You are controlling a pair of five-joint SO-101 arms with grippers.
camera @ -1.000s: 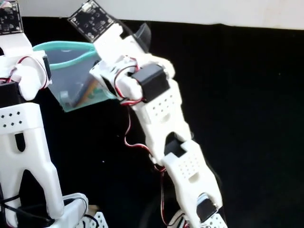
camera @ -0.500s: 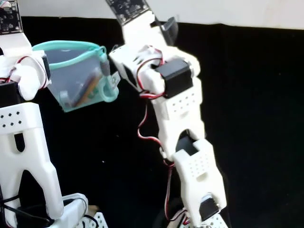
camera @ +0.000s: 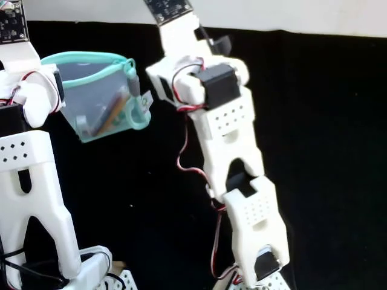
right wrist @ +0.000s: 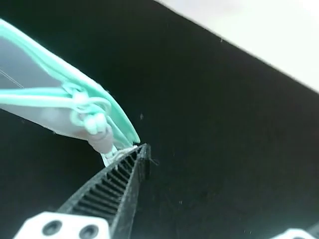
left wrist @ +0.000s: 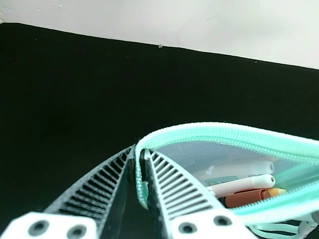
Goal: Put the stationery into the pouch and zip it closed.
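A clear pouch [camera: 97, 103] with a teal zipper hangs above the black table, its mouth gaping. Pens [camera: 109, 116] lie inside; in the left wrist view a brown pen [left wrist: 249, 196] and a white pen [left wrist: 244, 185] show through the pouch [left wrist: 214, 159]. My left gripper [left wrist: 139, 169] is shut on the pouch's teal end. The grey zipper pull [camera: 132, 81] hangs at the other end. My right gripper [camera: 208, 51] stands open just right of the pouch. In the right wrist view one ribbed finger [right wrist: 130, 172] ends beside the pull [right wrist: 102, 139], holding nothing.
The black cloth [camera: 314, 121] covers the table to the right of both arms. A pale wall [camera: 290, 15] runs along the back edge. The right arm's red wires [camera: 181, 163] hang beside its forearm.
My right arm has drawn back to the right, off the pouch's end, uncovering the zipper pull and cord loop. The left arm and pouch have stayed put.
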